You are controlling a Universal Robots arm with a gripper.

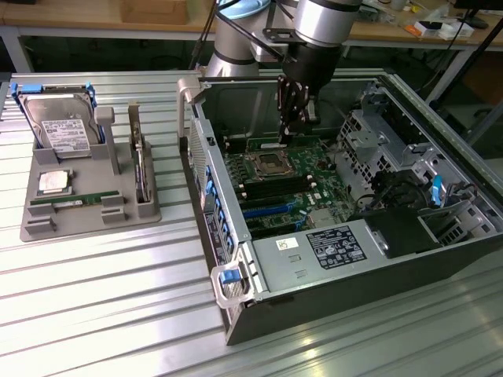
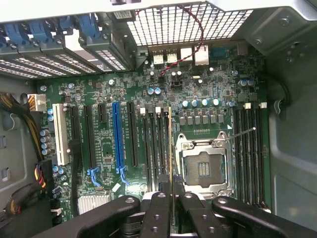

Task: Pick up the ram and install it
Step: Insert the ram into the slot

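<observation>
Because the memory slots [image 2: 154, 144] are narrow, ram [image 2: 170, 144]: held on edge, parallel to them, just beside the CPU socket [image 2: 203, 166]; whether seated, cannot tell.
Pincer [image 2: 171, 191]: pressed against the ram's two faces, pinching it.
Arm [image 1: 318, 23]: wrist vertical, reaching down into the computer case [image 1: 354, 302] near the CPU socket.

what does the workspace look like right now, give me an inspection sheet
surface: ribbed metal table with an open computer case on it
job's things: ram edge-on in the gripper, over the motherboard slots beside the processor socket; seated or not, cannot tell
clutter: grey tray holding a hard drive, processor chip, upright card and a second green stick
grippers: gripper shut on the ram
cables: red and black wire by the fan grille; cable bundle at the board's edge
surroundings: workbench behind the table
</observation>
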